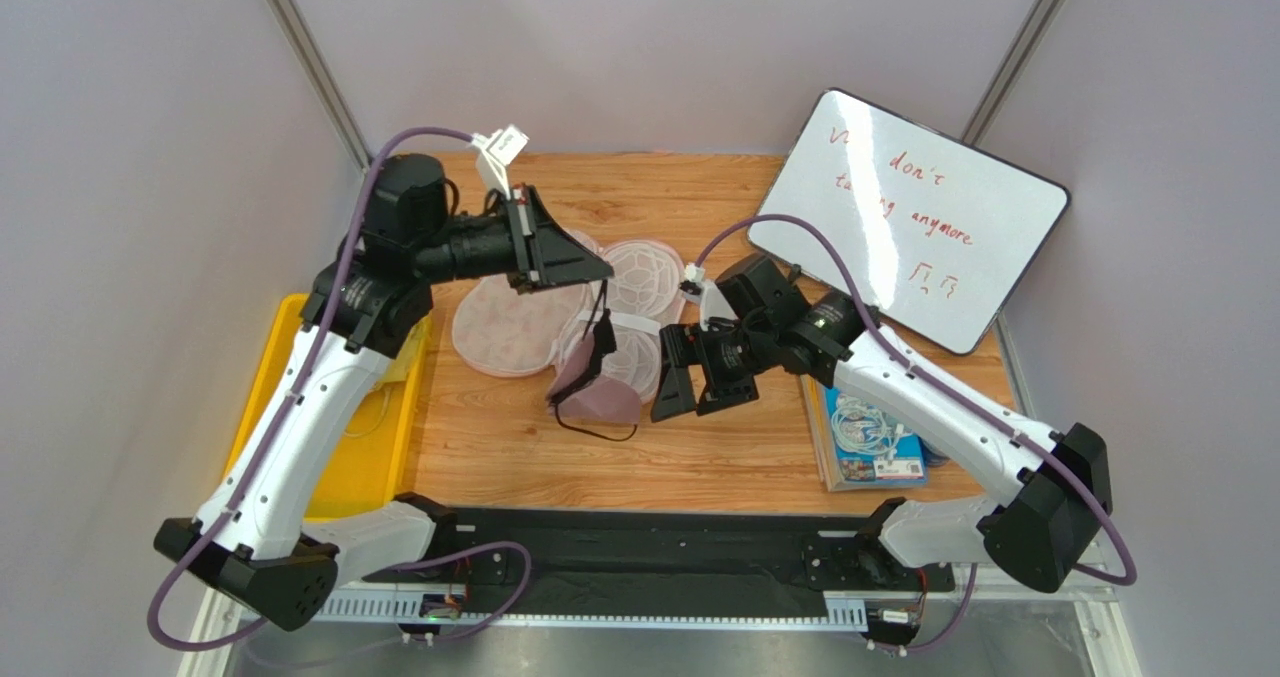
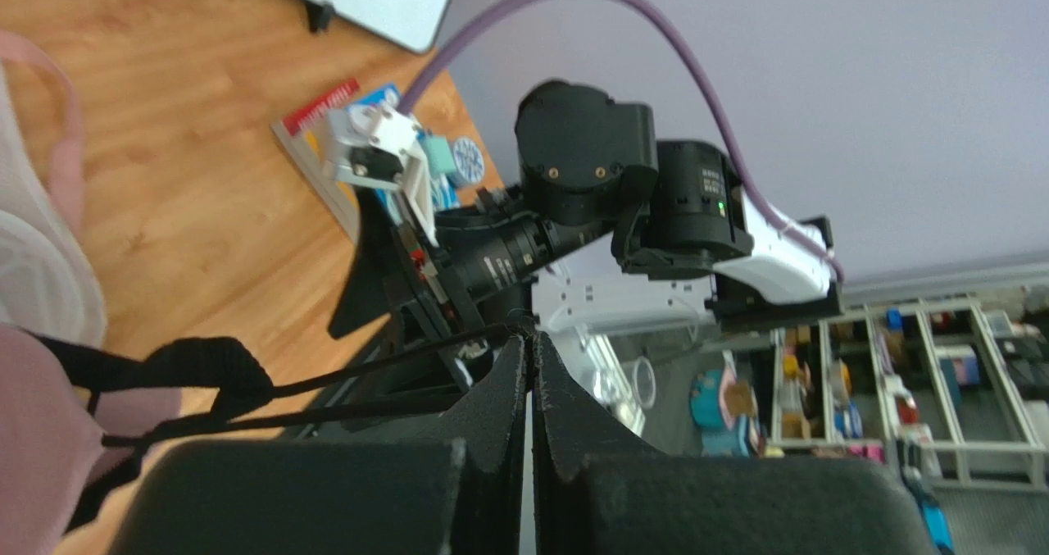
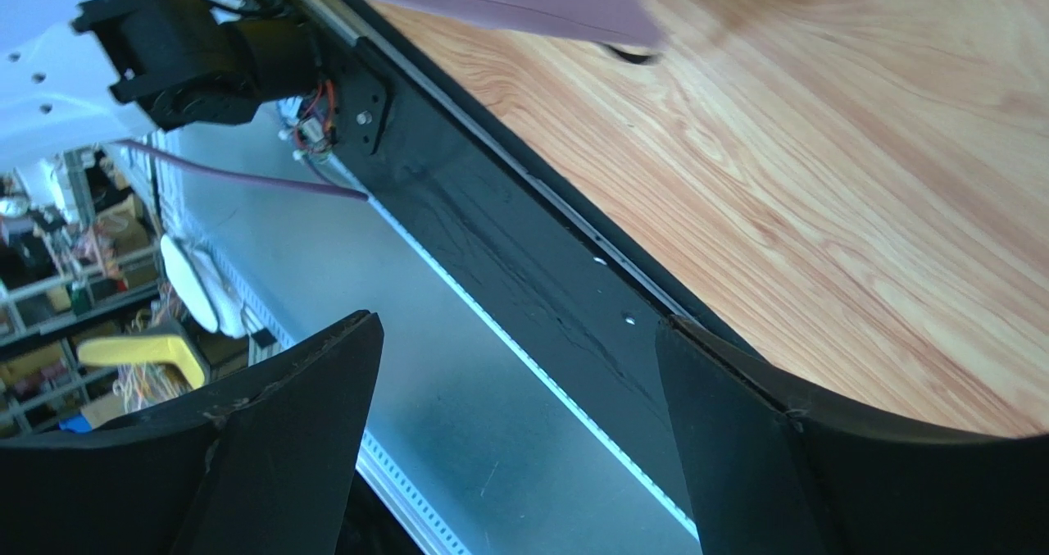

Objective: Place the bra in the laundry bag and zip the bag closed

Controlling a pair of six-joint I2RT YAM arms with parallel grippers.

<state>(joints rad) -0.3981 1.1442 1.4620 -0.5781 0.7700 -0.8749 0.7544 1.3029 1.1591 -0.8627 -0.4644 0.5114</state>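
Observation:
The laundry bag (image 1: 504, 332) lies open on the wooden table, its white mesh domes facing up. My left gripper (image 1: 606, 274) is above it and is shut on a thin black strap (image 2: 369, 365) of the bra. The dusty-pink bra (image 1: 597, 392) hangs from that strap, its lower cup in the air above the table. In the left wrist view the pink cup (image 2: 31, 438) and the bag's mesh (image 2: 37, 272) show at the left edge. My right gripper (image 1: 702, 395) is open and empty just right of the bra. In the right wrist view (image 3: 517, 371) the bra (image 3: 517, 2) shows at the top.
A yellow plastic bin (image 1: 323, 422) sits at the table's left edge under the left arm. A whiteboard (image 1: 909, 212) leans at the back right. A blue packet with cables (image 1: 869, 440) lies under the right arm. The black rail (image 1: 646, 550) runs along the near edge.

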